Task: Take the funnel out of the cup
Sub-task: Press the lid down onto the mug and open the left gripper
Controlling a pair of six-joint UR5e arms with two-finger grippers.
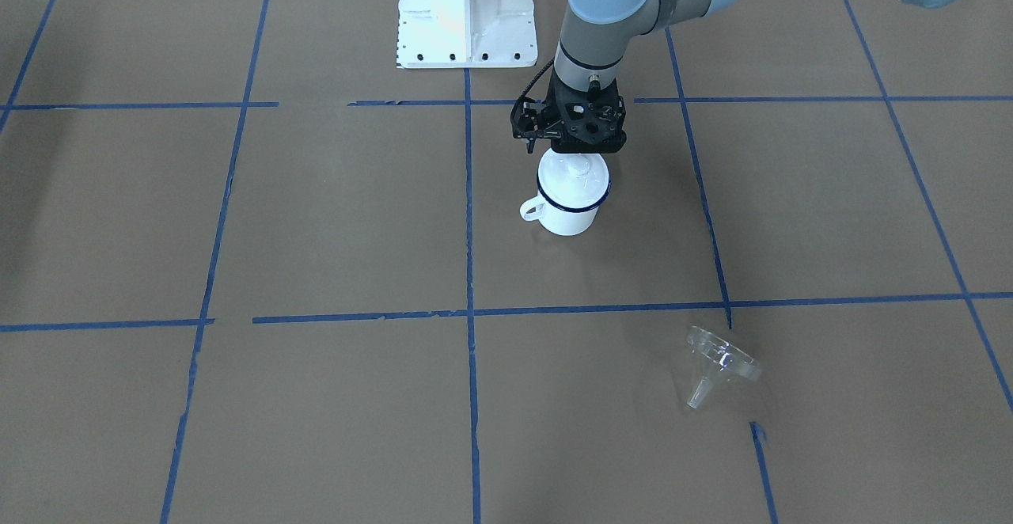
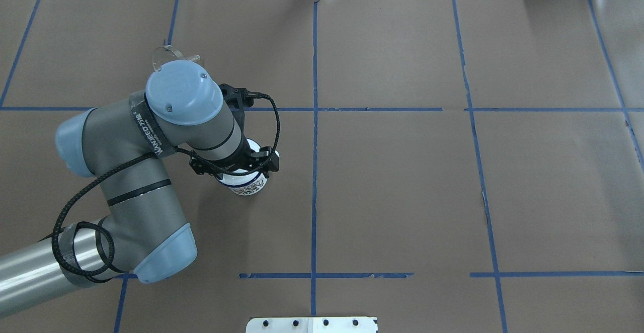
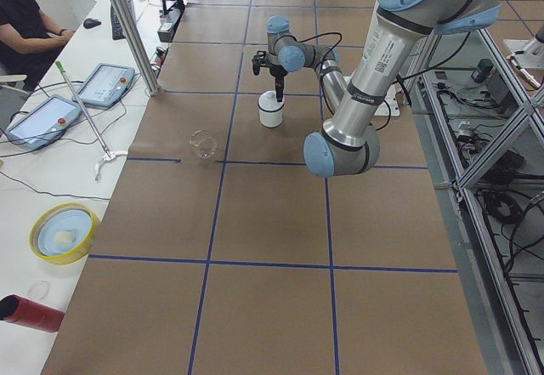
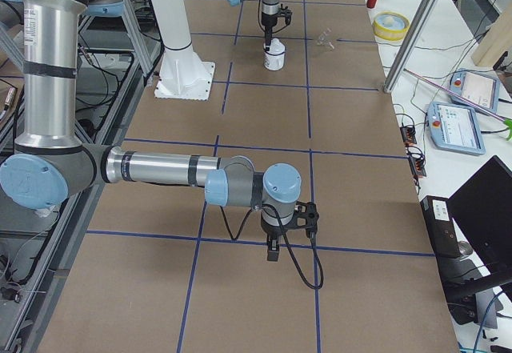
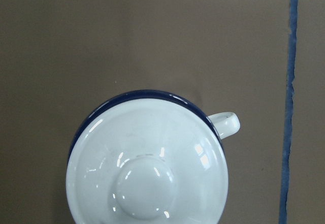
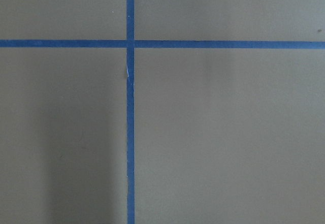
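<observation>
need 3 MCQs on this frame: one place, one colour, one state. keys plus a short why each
1. Where is the funnel relative to the cup?
A) seated in the cup
B) lying on the table, apart from the cup
C) leaning against the cup's handle

2. What colour is the cup's rim?
A) red
B) green
C) dark blue

3. What state is the cup's mouth in?
A) covered by a white domed lid
B) open and empty
C) plugged by the funnel

Key:
1 B: the front-facing view shows the clear funnel lying on the brown table with bare surface between it and the cup.
2 C: a dark blue band rings the white cup in the front-facing and left wrist views.
3 A: the left wrist view shows the knobbed lid filling the rim.
</observation>
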